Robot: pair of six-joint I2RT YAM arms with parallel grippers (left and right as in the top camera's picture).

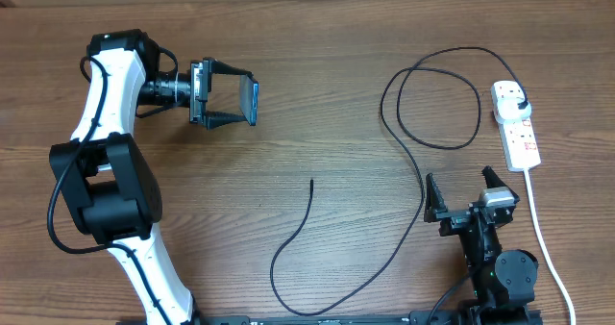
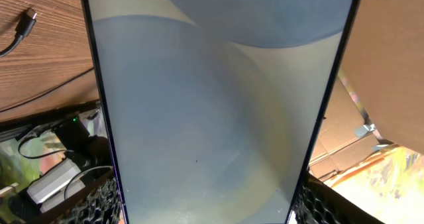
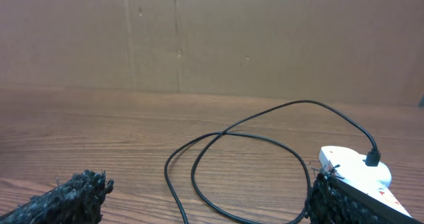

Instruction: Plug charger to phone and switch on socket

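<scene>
We are holding the right gripper (image 1: 459, 183) nearest the base, on the right side of the wooden table (image 1: 317, 37). Its jaws are standing wide apart and nothing is lying between its fingers (image 3: 63, 197).

Just left of that gripper, the charger (image 1: 384, 262) is running across the table. Its free connector end (image 1: 311, 181) is lying bare on the wood near the centre, well apart from both grippers. From there the cable is sweeping toward the base and then away from it, forming a large loop (image 1: 432, 104).

Beyond the right gripper, the socket (image 1: 516, 125) is lying flat by the right edge. The charger's black plug (image 1: 520, 105) is sitting in its far end, and its white cord (image 1: 544, 234) is trailing back toward the base.

Farthest out on the left, we are clamping the left gripper (image 1: 248, 100) onto the phone (image 1: 256, 99). The phone is standing on edge between the fingers, and its lit blue screen (image 2: 218, 105) is facing the wrist camera.
</scene>
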